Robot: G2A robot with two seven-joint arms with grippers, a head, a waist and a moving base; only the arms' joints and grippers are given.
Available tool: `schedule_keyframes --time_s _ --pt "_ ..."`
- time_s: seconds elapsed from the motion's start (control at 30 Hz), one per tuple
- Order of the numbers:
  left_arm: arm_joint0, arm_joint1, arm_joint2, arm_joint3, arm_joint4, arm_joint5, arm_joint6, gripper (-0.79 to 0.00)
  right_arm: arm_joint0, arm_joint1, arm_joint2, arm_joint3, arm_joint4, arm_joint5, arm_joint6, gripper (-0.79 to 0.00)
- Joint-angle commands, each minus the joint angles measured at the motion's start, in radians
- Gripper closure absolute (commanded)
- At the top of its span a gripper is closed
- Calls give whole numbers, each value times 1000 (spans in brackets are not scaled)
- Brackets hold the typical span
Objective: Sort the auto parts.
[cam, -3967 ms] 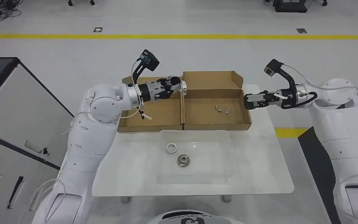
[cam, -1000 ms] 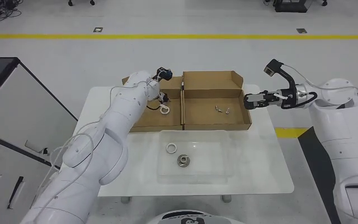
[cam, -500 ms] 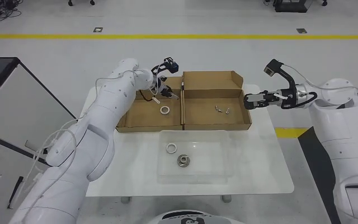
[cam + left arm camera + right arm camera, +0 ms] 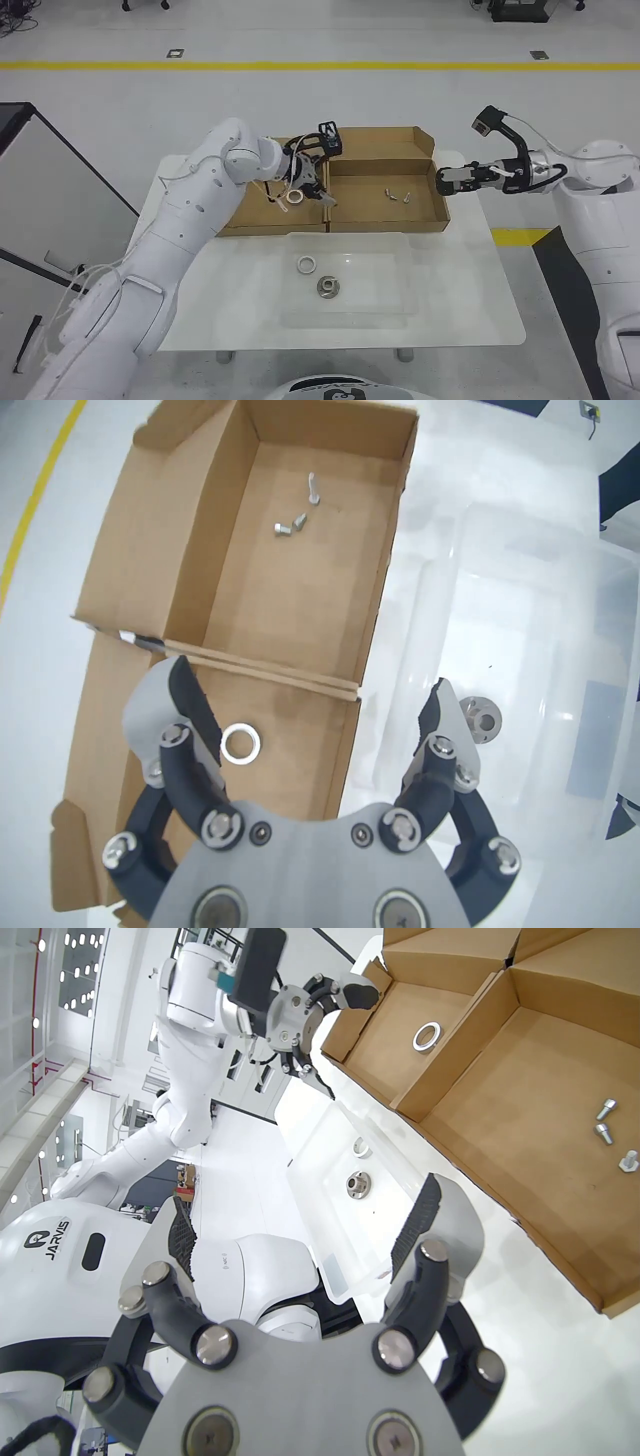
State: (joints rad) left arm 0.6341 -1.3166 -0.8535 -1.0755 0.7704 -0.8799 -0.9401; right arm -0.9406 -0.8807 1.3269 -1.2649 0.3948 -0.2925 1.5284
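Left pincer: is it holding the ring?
No, the left pincer is open and the ring lies flat on the box floor.

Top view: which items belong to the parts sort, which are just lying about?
Job: boxed ring in left box; bolts in right box; tray ring and flanged hub in clear tray; left gripper, open.
Lying about: yellow floor line; floor plates; dark panel beside the table.
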Motion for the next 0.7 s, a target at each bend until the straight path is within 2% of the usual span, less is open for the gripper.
schedule_keyframes --time_s 0.0,0.4,0.53,0.67 --pt "0 0 0 36 0 0 0 -785 0 0 0 0 0 0 0 -785" --pt "6 0 1 28 3 2 9 -785 0 0 0 0 0 0 0 -785" --pt "42 16 -1 -58 2 18 -18 -785 0 0 0 0 0 0 0 -785" --pt "92 43 25 -224 -32 97 -97 -785 0 0 0 0 0 0 0 -785"
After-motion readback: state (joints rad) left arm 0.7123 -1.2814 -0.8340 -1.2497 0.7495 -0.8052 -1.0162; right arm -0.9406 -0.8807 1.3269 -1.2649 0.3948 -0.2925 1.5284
